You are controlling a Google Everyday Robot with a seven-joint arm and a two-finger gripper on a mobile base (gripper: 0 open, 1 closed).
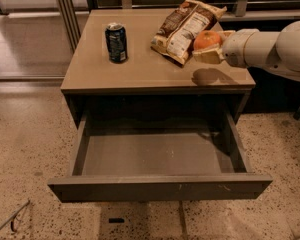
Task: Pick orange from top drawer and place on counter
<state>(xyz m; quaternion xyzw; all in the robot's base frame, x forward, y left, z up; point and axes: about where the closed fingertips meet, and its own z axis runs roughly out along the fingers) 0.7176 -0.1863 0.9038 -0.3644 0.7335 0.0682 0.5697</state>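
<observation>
The orange [206, 39] is held in my gripper [208, 47], which is shut on it above the right part of the counter [140, 66]. It casts a shadow on the counter just below. My white arm [270, 49] reaches in from the right. The top drawer [157, 156] is pulled wide open below, and its grey bottom is bare.
A dark soda can [116, 42] stands on the left of the counter. A brown snack bag [185, 26] lies at the back, just left of the orange. Speckled floor [25, 149] surrounds the cabinet. Metal posts stand at the back left.
</observation>
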